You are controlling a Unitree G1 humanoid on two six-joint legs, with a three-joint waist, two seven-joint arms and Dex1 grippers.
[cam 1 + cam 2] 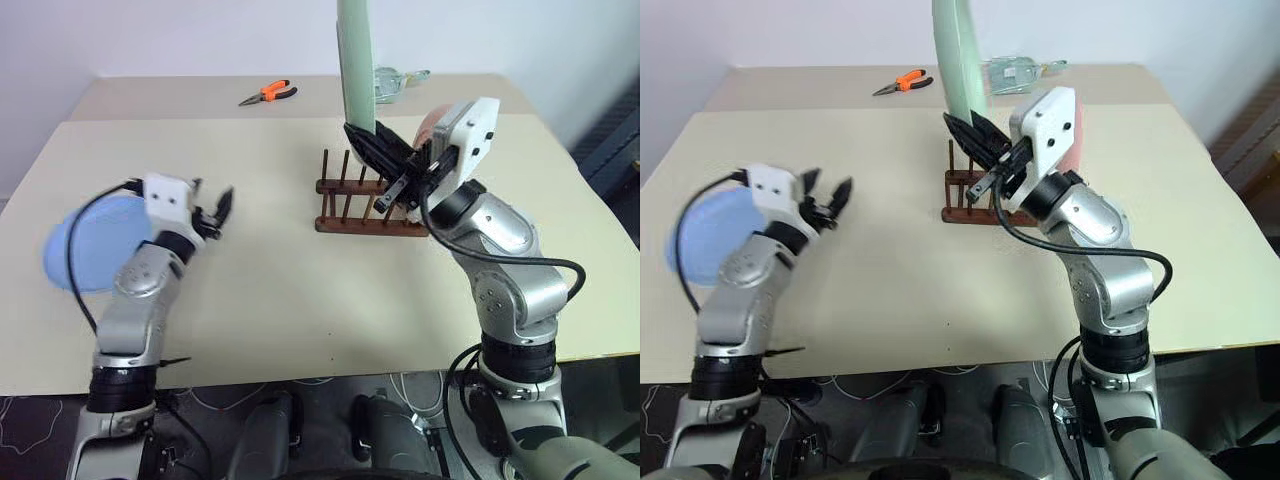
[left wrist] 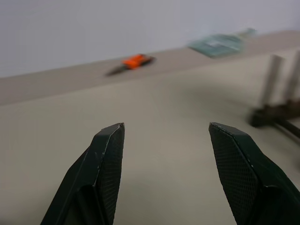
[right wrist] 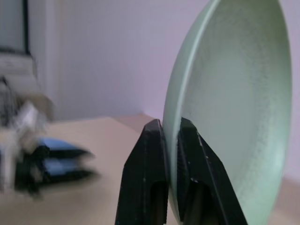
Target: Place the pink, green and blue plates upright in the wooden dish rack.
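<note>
On a pale beige table (image 1: 280,300), a small dark-brown wooden dish rack (image 1: 352,205) sits right of centre, its two rails carrying rows of upright pegs.

Just above and beside the rack, the right gripper (image 1: 372,140) is clamped on the lower rim of a green plate (image 1: 355,60). This plate is held upright on edge, rising tall above the rack. In the right wrist view, the two black fingers (image 3: 149,164) pinch the plate's rim between them, with the plate's hollow face turned to one side.

A pink plate (image 1: 432,125) shows partly behind the right wrist, near the far right end of the rack; whether it stands between the pegs cannot be told.

On the left side of the table, a blue plate (image 1: 85,245) lies flat, well apart from the rack. The left gripper (image 1: 212,207) hangs in the air just beside this plate, on the side nearer the rack. Its fingers are spread apart and hold nothing.

At the far edge of the table lie orange-handled pliers (image 1: 268,93). Near them, behind the green plate, rests a clear greenish item (image 1: 395,80) that cannot be identified.
</note>
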